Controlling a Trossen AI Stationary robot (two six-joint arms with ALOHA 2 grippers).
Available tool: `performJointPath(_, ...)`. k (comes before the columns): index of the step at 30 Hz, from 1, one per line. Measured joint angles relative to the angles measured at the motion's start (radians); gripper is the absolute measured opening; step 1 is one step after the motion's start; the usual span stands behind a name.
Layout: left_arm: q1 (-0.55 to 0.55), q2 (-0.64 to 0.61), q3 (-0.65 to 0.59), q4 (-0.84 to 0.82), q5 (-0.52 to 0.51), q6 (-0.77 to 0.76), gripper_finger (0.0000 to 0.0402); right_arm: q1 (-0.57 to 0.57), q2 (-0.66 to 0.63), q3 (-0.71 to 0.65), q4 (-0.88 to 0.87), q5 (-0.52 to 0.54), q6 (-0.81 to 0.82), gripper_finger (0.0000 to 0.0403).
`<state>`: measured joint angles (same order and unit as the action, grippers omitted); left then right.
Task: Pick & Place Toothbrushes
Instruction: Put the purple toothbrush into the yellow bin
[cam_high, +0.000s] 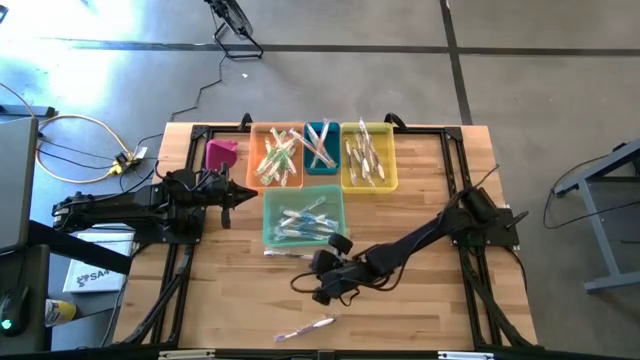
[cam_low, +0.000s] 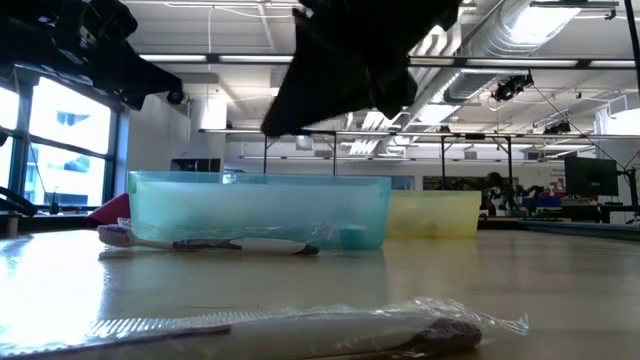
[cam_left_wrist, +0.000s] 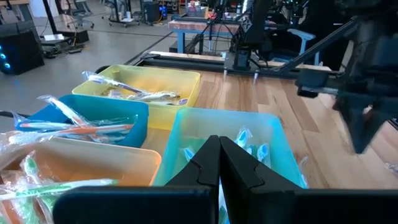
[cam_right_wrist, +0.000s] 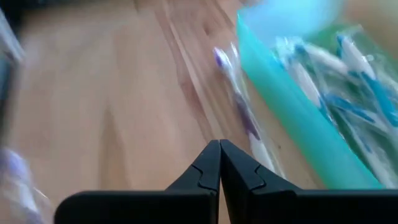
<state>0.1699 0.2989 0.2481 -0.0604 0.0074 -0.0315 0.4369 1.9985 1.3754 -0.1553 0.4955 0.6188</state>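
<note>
Right gripper (cam_high: 322, 296) hangs over the bare counter (cam_high: 430, 300), jaws closed and empty. The left gripper (cam_high: 225, 200) waits by the orange bin (cam_high: 262, 140), jaws also closed on nothing.

Two wrapped toothbrushes lie loose on the counter. One (cam_high: 290, 254) lies just outside the near wall of the light-blue bin (cam_high: 268, 212), long axis parallel to that wall; the right wrist view shows it (cam_right_wrist: 239, 102) straight ahead of the jaws, running away from them alongside the bin. The other (cam_high: 305, 329) lies near the counter's front edge, slightly slanted, on the far side of the right gripper from the bins.

The rest of the toothbrushes sit sorted in the four bins.

Judgement: the right arm is much the nearer to both loose brushes. The jaws must open, then turn to close across the handle.
</note>
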Motion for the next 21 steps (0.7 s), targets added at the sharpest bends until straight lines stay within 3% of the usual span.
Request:
performJointPath(8,0.000,0.000,0.000,-0.002,0.000,0.000,0.0000,-0.018,0.130,0.159,-0.214,-0.036,-0.014,0.0002)
performJointPath(21,0.000,0.000,0.000,-0.002,-0.001,0.000,0.0000,-0.058,0.133,0.163,-0.222,-0.096,-0.102,0.0002)
